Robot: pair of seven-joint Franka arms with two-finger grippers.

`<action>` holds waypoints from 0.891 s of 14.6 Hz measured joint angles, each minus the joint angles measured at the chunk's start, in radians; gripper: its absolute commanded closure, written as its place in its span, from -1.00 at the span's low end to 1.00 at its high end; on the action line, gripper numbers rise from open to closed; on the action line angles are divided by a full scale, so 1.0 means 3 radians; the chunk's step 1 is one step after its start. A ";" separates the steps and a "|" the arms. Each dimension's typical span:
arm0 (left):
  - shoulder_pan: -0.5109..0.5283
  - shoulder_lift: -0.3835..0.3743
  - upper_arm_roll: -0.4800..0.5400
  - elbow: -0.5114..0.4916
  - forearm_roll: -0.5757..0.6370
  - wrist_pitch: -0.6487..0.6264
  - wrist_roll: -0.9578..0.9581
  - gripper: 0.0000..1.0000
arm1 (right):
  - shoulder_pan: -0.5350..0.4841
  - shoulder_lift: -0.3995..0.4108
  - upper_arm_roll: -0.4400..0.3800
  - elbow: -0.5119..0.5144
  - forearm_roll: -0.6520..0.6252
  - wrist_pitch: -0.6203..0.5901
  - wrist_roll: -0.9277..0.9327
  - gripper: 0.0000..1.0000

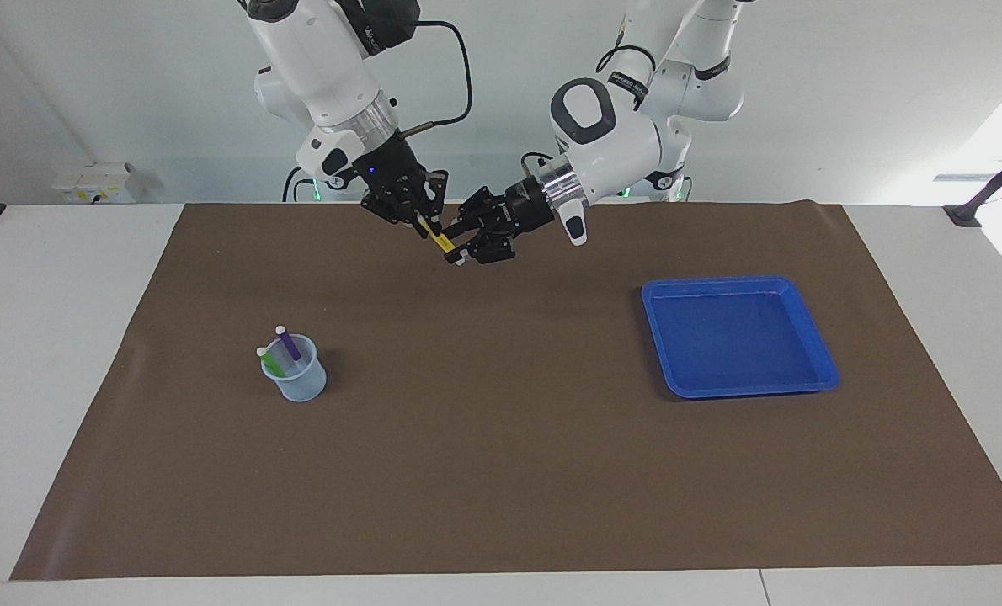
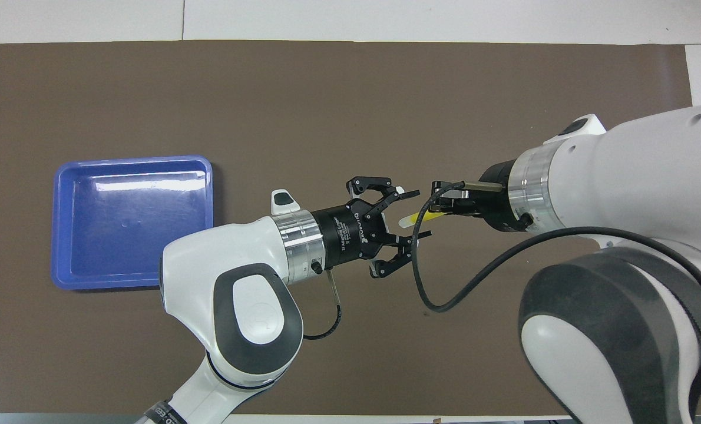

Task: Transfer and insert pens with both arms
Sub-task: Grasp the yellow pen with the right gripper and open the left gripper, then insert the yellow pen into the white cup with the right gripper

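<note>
My right gripper is shut on the yellow pen and holds it slanted in the air over the mat's middle, on the robots' side. The pen's pale cap points at my left gripper. That gripper is open, its fingers spread around the cap without touching it. The overhead view shows the same: the right gripper, the yellow pen and the open left gripper. The green pen and the purple pen stand in a pale blue cup.
A shallow blue tray lies on the brown mat toward the left arm's end; it also shows in the overhead view. The cup stands toward the right arm's end and is hidden under the right arm in the overhead view.
</note>
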 measured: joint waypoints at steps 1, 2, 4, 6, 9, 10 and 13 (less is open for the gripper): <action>-0.0026 0.0000 -0.0003 -0.0007 0.0000 0.0073 0.0000 -1.00 | -0.0013 0.0000 -0.0004 -0.0003 -0.0008 0.0036 -0.0014 1.00; -0.0027 0.0000 0.0002 -0.0017 0.0000 0.0125 0.0000 -1.00 | -0.0044 0.0000 -0.0008 -0.0006 -0.0040 0.0050 -0.0048 1.00; 0.0018 0.0003 0.0030 -0.0046 -0.0001 0.0260 0.0000 -1.00 | -0.0177 0.0000 -0.0015 -0.0013 -0.0210 0.0053 -0.0236 1.00; 0.0129 0.0006 0.0051 -0.0066 -0.0001 0.0324 0.0008 -1.00 | -0.0381 0.0001 -0.0023 -0.0059 -0.0321 0.0053 -0.0644 1.00; 0.0339 0.0019 0.0062 -0.0070 0.0138 0.0326 0.0087 -1.00 | -0.0699 0.0016 -0.0034 -0.0172 -0.0494 0.0115 -0.1300 1.00; 0.0395 0.0024 0.0064 -0.0070 0.0316 0.0324 0.0089 -1.00 | -0.0782 0.0027 -0.0036 -0.0217 -0.0546 0.0193 -0.1477 1.00; 0.0557 0.0046 0.0069 -0.0057 0.0711 0.0256 0.0092 -1.00 | -0.0952 0.0079 -0.0035 -0.0337 -0.0643 0.0436 -0.1938 1.00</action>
